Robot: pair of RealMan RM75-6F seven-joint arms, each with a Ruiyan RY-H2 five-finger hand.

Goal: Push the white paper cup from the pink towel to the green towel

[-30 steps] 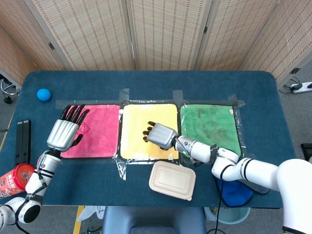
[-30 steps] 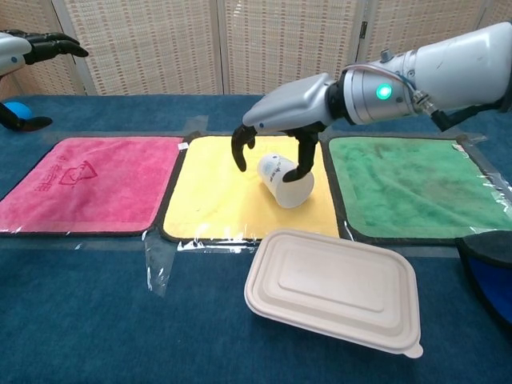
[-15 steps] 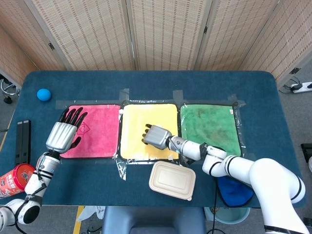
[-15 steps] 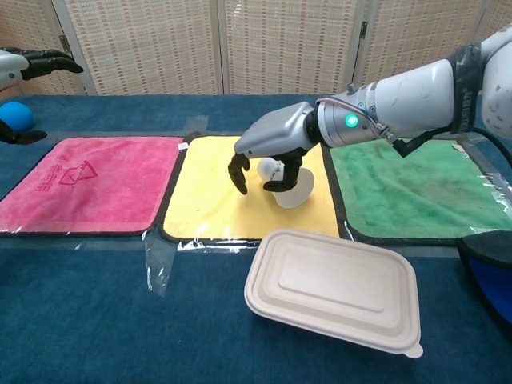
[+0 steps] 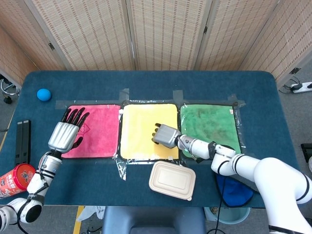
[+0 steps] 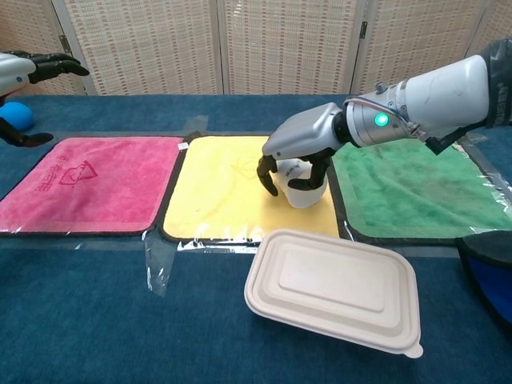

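Note:
The white paper cup point(image 6: 302, 184) lies tilted on the yellow towel point(image 6: 216, 192), close to that towel's right edge and just short of the green towel point(image 6: 408, 188). My right hand point(image 6: 298, 152) arches over the cup with curled fingers point(image 6: 267, 178) against its left side. From the head camera, the right hand point(image 5: 165, 136) hides the cup. The pink towel point(image 5: 100, 131) holds nothing. Over its left part my left hand point(image 5: 65, 132) hovers with spread fingers, empty.
A beige lidded food container point(image 6: 332, 288) sits in front of the yellow towel. A blue ball point(image 5: 44, 94) lies at the far left, a red can point(image 5: 12, 179) at the near left edge, a blue cloth point(image 5: 234, 191) at the near right.
My right hand drew back left over the cup, then swept right, carrying the cup toward the yellow towel's right edge. The left hand barely moved.

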